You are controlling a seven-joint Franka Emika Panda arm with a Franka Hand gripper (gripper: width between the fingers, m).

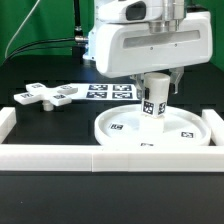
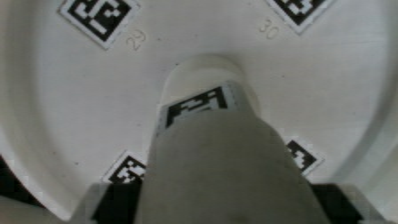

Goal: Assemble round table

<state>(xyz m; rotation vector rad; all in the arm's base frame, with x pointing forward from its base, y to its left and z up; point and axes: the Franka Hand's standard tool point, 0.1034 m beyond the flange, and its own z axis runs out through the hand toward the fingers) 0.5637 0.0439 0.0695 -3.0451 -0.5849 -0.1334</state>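
The large round rimmed disc (image 1: 190, 135) lies flat on the black table on the exterior view's right. The short thick cylinder (image 1: 154, 104) stands upright at the disc's centre, tag facing the camera. My gripper (image 1: 160, 82) comes down from above and is shut on the cylinder's upper part. In the wrist view the cylinder (image 2: 214, 130) runs from my gripper (image 2: 222, 205) down to the disc (image 2: 89, 90), with a dark finger (image 2: 118, 200) against each side. The cross-shaped four-armed piece (image 1: 45, 96) lies loose on the table to the exterior view's left.
The marker board (image 1: 105, 90) lies flat behind the disc, between it and the cross piece. Long white border blocks run along the front (image 1: 100, 155) and the exterior view's left edge (image 1: 8, 120) of the table.
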